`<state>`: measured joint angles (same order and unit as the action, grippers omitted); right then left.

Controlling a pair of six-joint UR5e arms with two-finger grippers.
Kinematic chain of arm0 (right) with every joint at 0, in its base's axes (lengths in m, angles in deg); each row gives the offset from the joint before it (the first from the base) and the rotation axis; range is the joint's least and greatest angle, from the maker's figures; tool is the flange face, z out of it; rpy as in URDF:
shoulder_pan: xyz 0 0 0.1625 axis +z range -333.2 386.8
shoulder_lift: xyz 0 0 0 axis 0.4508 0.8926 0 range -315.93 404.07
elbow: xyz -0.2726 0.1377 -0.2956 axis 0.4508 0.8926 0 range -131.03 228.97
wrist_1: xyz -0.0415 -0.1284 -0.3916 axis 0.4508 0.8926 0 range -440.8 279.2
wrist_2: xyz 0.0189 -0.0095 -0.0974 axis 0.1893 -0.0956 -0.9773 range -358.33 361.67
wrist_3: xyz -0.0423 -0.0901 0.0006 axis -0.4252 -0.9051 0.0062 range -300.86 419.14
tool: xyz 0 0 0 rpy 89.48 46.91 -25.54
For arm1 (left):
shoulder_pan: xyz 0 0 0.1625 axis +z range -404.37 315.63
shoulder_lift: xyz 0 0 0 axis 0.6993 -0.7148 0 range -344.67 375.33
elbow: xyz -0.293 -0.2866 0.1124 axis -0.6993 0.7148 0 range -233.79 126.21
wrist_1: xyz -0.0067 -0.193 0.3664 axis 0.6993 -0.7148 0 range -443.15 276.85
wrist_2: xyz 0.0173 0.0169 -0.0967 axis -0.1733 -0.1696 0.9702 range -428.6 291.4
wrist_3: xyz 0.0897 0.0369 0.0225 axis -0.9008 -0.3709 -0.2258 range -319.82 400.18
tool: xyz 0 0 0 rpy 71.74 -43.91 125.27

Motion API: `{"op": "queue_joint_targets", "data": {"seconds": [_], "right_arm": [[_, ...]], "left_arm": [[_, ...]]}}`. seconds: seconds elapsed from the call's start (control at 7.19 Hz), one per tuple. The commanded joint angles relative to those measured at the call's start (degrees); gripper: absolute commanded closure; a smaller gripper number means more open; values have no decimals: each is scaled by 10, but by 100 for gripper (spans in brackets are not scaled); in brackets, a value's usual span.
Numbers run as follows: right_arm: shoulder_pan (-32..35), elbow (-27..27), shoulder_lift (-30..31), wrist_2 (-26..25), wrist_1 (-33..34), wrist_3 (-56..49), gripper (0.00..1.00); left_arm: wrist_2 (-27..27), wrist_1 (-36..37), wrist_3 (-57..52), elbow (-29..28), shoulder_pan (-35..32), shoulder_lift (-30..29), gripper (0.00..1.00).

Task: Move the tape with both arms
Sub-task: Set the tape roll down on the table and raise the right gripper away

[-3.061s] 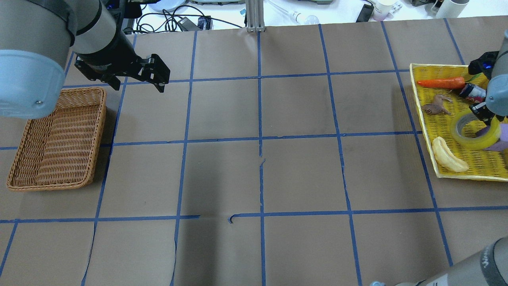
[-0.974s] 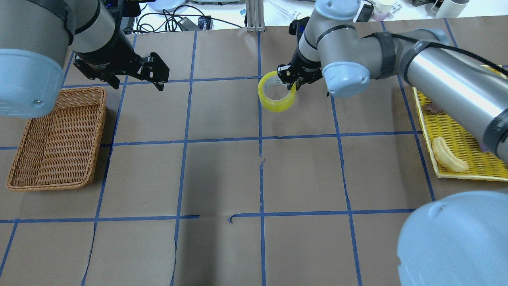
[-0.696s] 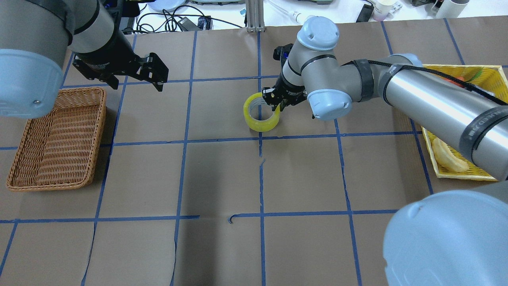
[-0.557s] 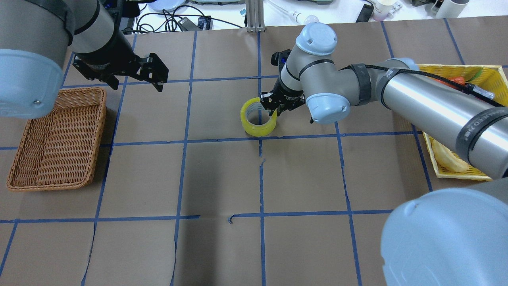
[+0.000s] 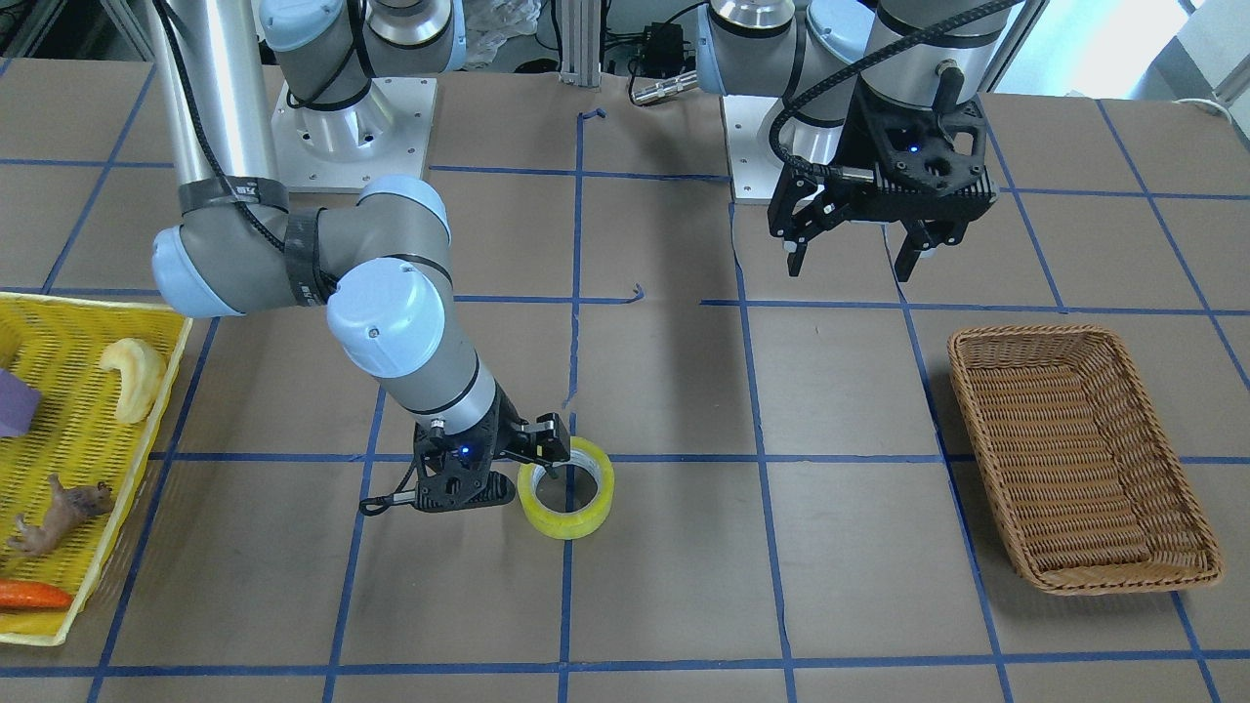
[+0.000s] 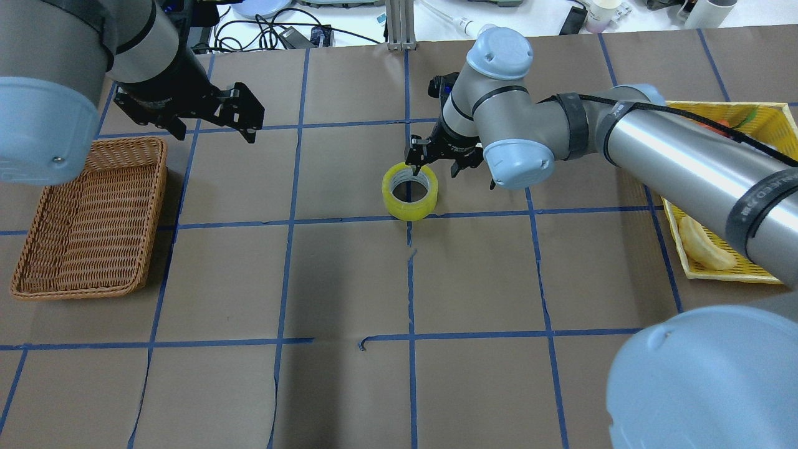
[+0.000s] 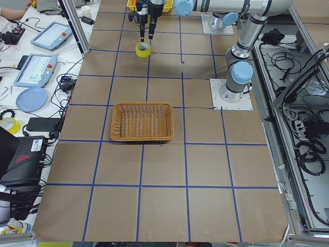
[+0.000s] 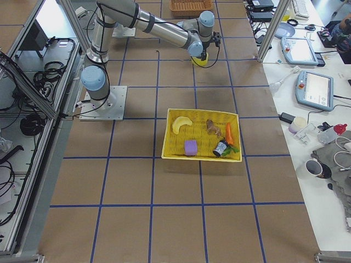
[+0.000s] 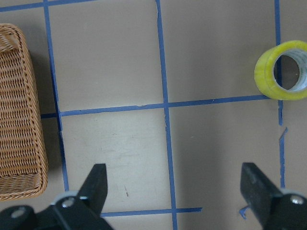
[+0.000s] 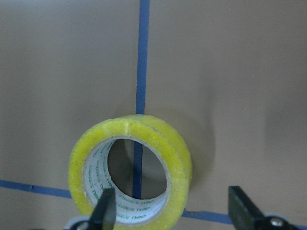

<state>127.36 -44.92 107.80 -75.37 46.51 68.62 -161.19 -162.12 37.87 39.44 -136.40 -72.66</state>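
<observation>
The right end effector [image 6: 434,169] hangs open, one fingertip over the far rim of the tape [image 6: 408,212]. The tape lies flat on the desk [image 6: 349,280], astride a blue line, well apart from the wicker basket [image 6: 156,187] and the yellow tray [image 6: 704,274]. The left end effector [image 6: 249,112] hovers open beside the basket's far corner.
</observation>
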Motion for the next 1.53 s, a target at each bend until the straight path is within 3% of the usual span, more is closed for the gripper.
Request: {"op": "queue_joint_targets", "data": {"seconds": [0.0, 0.14, 0.42, 0.56, 0.83, 0.97, 1.39], "right_arm": [[-40, 64, 56, -41, -128, -2, 0], [-56, 99, 81, -48, -205, -2, 0], [-64, 123, 142, -107, -278, -9, 0], [-59, 113, 184, -102, -276, -14, 0], [-57, 97, 203, -110, -282, -20, 0], [-58, 95, 214, -105, -283, -20, 0], [-58, 102, 216, -110, -299, -20, 0]], "left_arm": [[0, 0, -1, -1, -1, -2, 0], [-15, 6, -11, -15, 4, -11, 0], [-13, 7, 18, -48, 13, -57, 0], [-9, 8, 53, -72, 10, -88, 0], [26, 62, 87, -77, 5, -159, 0], [37, 109, 126, -81, -25, -189, 0], [36, 151, 216, -79, -118, -258, 0]]}}
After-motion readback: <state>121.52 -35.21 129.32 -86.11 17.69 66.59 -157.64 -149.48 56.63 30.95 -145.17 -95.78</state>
